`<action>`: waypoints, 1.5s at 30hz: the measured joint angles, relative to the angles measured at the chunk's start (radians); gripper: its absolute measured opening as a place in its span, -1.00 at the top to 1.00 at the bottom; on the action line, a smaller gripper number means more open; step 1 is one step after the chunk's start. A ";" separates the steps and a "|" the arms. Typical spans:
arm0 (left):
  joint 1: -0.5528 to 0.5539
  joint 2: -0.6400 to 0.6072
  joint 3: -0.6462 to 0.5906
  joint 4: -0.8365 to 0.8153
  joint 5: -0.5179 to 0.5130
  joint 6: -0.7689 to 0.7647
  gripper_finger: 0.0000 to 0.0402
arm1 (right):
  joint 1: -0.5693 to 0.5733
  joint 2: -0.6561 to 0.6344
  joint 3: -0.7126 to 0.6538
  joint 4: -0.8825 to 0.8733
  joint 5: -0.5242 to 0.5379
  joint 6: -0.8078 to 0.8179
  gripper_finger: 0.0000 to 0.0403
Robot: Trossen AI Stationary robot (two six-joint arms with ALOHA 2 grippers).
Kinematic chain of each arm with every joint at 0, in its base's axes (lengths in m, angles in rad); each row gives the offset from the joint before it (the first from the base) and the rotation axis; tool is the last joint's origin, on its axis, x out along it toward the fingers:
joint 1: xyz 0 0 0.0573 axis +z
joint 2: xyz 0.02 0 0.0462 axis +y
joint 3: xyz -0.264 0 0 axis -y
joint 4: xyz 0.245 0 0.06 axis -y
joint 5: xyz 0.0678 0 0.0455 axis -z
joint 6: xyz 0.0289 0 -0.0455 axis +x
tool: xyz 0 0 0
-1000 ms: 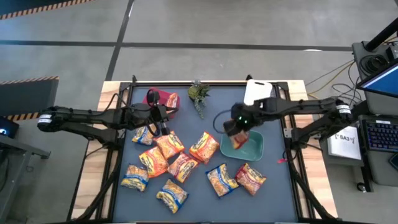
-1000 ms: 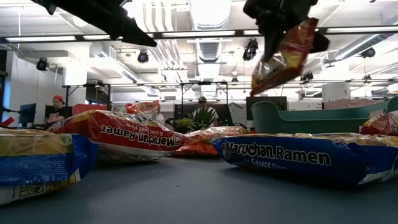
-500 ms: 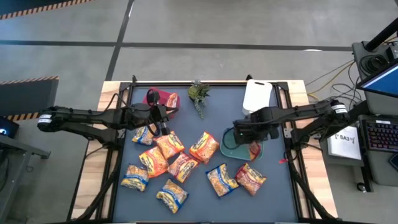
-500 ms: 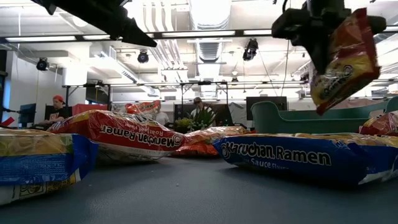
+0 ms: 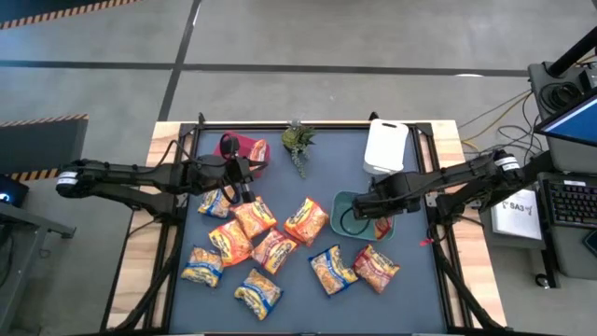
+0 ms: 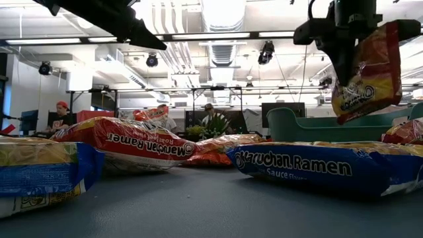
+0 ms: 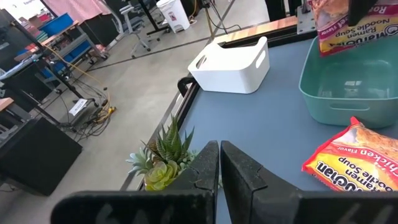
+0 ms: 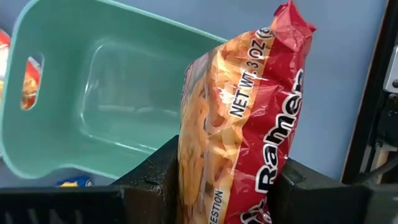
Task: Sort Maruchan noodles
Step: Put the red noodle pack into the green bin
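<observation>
- Right tool (image 8: 227,180) was clamped on a red crinkly plastic ramen packet (image 8: 239,130), hanging it edge-down over the teal plastic bin (image 5: 347,217) at centre-right, seemingly for dropping.
- Left tool (image 7: 219,163), fingers together, waited at upper left.

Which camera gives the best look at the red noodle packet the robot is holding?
The right wrist view: the crinkly red plastic noodle packet fills it, pinched in the right tool. Low view shows it hanging; high view barely; left wrist only its lower edge.

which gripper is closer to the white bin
Right. The right gripper holds a red ramen packet over the teal bin, just in front of the white bin; the left gripper is across the table.
</observation>
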 joint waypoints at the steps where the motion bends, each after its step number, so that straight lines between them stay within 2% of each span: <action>1: 0.000 0.000 0.000 0.000 0.000 0.000 1.00 | -0.001 0.000 -0.004 0.001 0.001 0.001 0.30; 11: 0.000 0.000 0.000 0.000 0.000 0.000 1.00 | -0.001 0.000 -0.072 0.011 0.002 0.002 0.30; 20: 0.000 0.000 0.000 0.000 0.000 0.007 1.00 | -0.001 0.001 -0.125 0.088 0.001 -0.014 0.25; 36: 0.000 0.000 0.000 0.000 0.000 0.007 1.00 | -0.001 0.001 -0.128 0.083 -0.013 -0.076 0.24; 45: 0.000 0.000 0.000 0.000 0.000 0.008 1.00 | -0.001 0.001 -0.128 0.083 -0.044 -0.050 0.22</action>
